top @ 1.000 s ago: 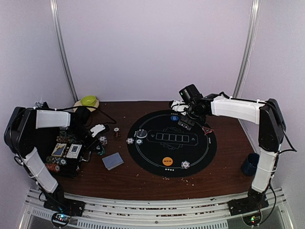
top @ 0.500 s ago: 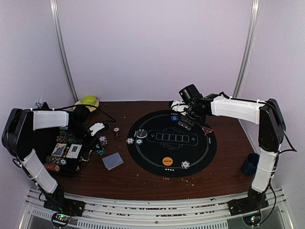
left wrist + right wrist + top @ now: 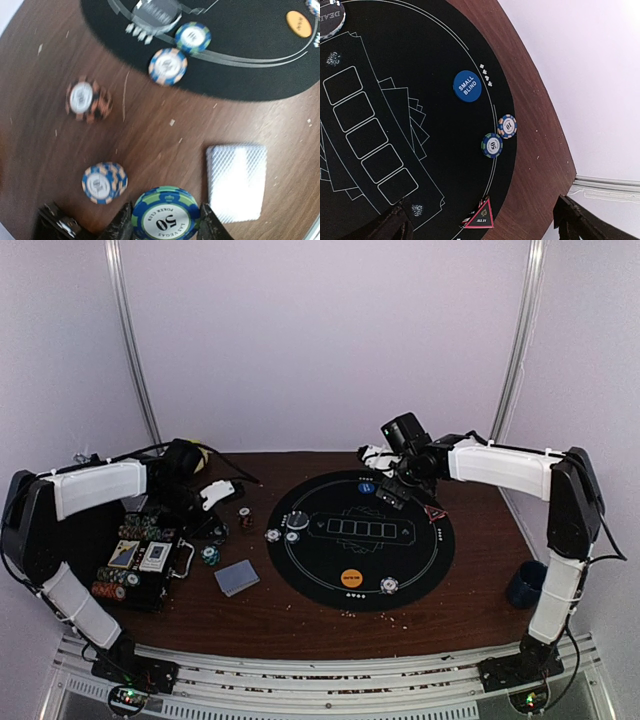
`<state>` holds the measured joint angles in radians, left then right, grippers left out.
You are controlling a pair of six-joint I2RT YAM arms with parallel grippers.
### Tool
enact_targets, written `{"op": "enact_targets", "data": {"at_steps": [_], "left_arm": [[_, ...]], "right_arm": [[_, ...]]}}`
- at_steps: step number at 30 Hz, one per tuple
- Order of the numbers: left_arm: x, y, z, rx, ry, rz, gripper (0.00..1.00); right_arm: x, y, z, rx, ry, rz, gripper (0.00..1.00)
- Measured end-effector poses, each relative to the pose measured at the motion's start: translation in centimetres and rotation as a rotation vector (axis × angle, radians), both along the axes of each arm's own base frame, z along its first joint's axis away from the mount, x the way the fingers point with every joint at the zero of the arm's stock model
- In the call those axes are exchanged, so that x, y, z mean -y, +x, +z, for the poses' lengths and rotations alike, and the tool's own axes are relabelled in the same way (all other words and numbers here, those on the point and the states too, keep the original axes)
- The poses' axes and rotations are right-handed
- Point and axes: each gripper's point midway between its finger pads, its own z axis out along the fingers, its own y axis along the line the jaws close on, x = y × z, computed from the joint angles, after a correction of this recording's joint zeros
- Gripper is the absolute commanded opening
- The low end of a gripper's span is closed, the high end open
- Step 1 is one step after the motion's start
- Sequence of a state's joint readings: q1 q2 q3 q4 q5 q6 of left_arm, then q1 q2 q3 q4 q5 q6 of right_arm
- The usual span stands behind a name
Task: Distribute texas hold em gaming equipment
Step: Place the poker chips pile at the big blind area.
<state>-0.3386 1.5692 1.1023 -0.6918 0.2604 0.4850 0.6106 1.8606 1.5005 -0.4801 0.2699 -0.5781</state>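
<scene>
Left claw is clamped on a green-and-blue striped chip marked 50, held over bare wood just left of the mat. The right claw hangs over the far part of the mat with its fingers wide apart and nothing between them. A brown wooden counter carries a round black mat printed with five card outlines. A black chip case sits near the counter's left edge. Between case and mat lies a grey-blue-backed deck, face down on the wood, just beside the gripped chip in the left wrist view. An orange button rests on the near part of the mat and a blue Small Blind disc on the far part. A dark dealer disc sits at the mat's left rim. Two rim chips lie by the dealer disc. Two far chips, marked 50 and 10, lie near the Small Blind disc. Two stacks of chips stand well apart on bare wood.
</scene>
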Motion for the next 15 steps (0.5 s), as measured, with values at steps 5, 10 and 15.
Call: {"op": "enact_targets", "data": {"at_steps": [5,10,15], "left_arm": [[6.1,0.1,2.9,0.059,-0.008,-0.142,0.20],[13.9,-0.5,5.0,0.089,-0.032,-0.301,0.20],[20.2,-1.9,3.6,0.047,-0.013,-0.426,0.20]], "right_arm": [[2.5,1.3,0.7,0.010,0.021,-0.050,1.00],[7.4,3.3,0.7,0.004,0.038,-0.147,1.00],[12.0,4.4,1.3,0.014,0.054,-0.235,1.00]]}}
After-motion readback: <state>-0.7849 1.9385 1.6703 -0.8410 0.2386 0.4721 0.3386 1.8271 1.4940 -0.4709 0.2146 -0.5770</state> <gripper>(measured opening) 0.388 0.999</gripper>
